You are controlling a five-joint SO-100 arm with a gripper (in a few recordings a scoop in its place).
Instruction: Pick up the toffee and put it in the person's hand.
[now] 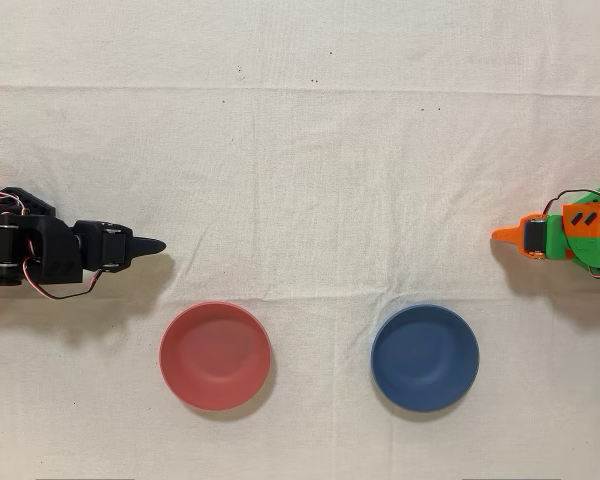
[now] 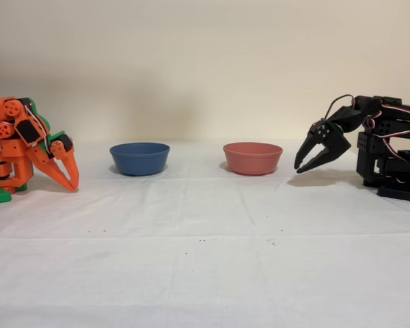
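Note:
My black gripper (image 1: pixel 158 245) hovers just above the cloth at the left edge of the overhead view, up and to the left of the red bowl. In the fixed view this gripper (image 2: pixel 301 167) hangs at the right, tips pointing down beside the red bowl, shut with nothing between its fingers. The toffee is out of view. The person's hand is out of view.
A red bowl (image 1: pixel 215 355) and a blue bowl (image 1: pixel 424 357) stand side by side on the white cloth (image 1: pixel 300 180); both look empty from above. In the fixed view the blue bowl (image 2: pixel 139 158) is left of the red bowl (image 2: pixel 252 157). The idle orange arm (image 1: pixel 565 235) rests opposite.

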